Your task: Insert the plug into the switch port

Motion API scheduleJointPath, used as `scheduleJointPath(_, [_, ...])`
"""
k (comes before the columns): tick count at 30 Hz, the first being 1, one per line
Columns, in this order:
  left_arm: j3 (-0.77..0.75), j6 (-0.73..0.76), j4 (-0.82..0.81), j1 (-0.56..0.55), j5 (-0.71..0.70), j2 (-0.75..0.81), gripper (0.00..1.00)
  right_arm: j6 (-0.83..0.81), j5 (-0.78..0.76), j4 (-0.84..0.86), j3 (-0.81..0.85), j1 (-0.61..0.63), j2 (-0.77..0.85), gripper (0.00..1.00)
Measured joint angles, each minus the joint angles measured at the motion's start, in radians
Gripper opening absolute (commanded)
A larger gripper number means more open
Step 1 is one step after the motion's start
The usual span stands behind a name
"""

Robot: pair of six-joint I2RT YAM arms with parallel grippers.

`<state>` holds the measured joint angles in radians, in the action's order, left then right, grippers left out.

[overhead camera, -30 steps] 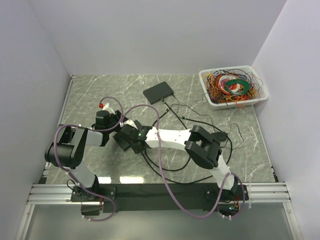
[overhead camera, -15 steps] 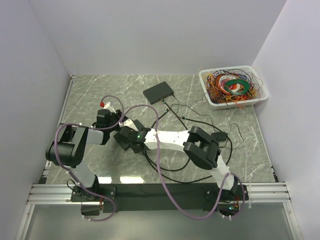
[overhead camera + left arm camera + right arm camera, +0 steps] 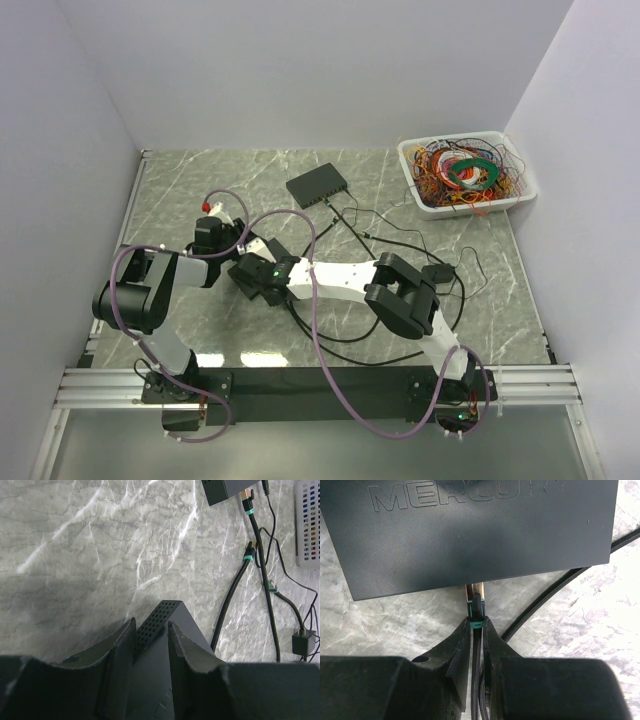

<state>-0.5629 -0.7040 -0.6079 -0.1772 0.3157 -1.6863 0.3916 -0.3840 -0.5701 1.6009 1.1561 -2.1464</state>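
right claw [image 3: 476, 623] crept left; plug [image 3: 476, 605] meets near edge of switch [image 3: 470, 530]

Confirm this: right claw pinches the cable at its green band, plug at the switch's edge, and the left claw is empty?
Not empty. The left wrist view shows the left claw closing on the switch. The rest holds: right claw pinches the cable at its green band, plug at the switch's edge.
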Motion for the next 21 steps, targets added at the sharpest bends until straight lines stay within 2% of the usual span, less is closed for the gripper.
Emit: scheduleJointPath(21, [-0.010, 0.013, -0.012, -0.018, -0.026, -0.013, 0.33, -0.013, 0.001, -0.022, 0.024, -0.011, 0.000, 0.00])
